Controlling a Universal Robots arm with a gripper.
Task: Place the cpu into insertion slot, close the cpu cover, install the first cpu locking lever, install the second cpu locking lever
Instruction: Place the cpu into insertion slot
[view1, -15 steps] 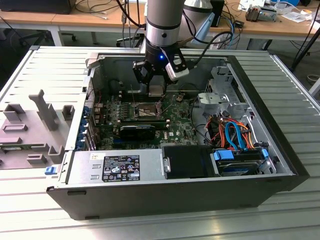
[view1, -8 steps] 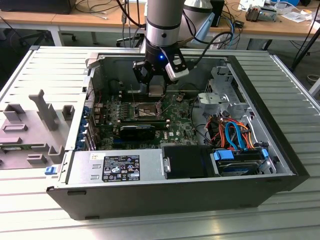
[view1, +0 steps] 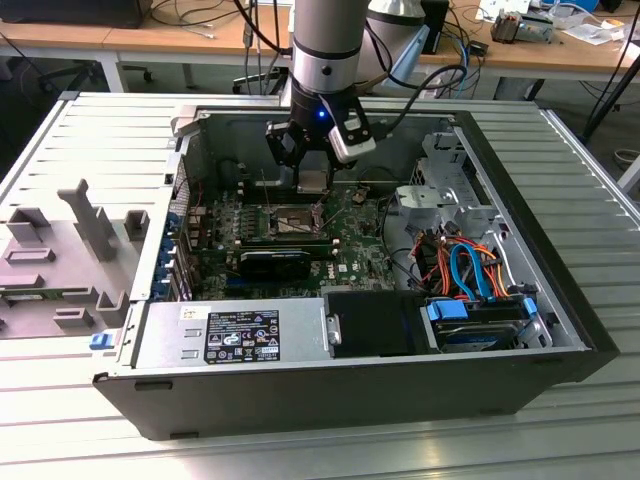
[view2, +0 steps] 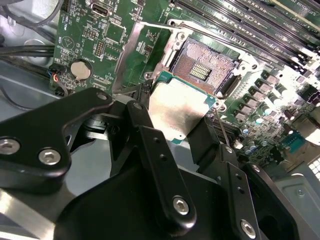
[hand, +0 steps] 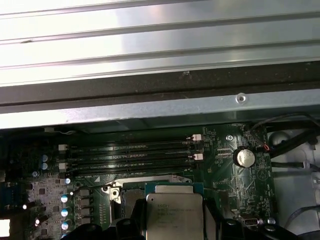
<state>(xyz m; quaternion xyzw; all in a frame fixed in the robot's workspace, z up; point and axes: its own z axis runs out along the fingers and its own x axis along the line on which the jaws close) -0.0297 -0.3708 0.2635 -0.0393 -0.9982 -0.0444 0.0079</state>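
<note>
**Chip Gripped Above a Bare Socket**

An open computer case (view1: 350, 395) lies on its side on a ribbed metal table (view1: 590, 200), and the gripper (view1: 313, 172) hangs inside it. Its black fingers (view2: 150, 140) are drawn in against two opposite edges of the cpu (view2: 176, 110) and hold it clamped (dull silver top facing up). The chip is in the air over the green motherboard (view1: 350, 255), not seated. In the exterior view the insertion slot (view1: 292, 221) lies near the gripper at about seven o'clock from it, with its contacts uncovered. In the second wrist view the cpu cover (view2: 129, 57) stands tilted up at one edge of the slot.

In the exterior view a grey fixture block (view1: 60, 250) rests on the table at nine o'clock. Inside the case, a labelled power supply (view1: 230, 335) sits at seven o'clock. A blue drive caddy (view1: 475, 315) sits at four o'clock, with orange and blue cables (view1: 460, 265) looped just beside it. Beyond the table, at twelve o'clock, wooden desks (view1: 80, 35) run across the room with loose wires on them.

The first wrist view shows long black memory slots (hand: 130, 155) near the chip and a coin battery (hand: 244, 158) on the board.
</note>
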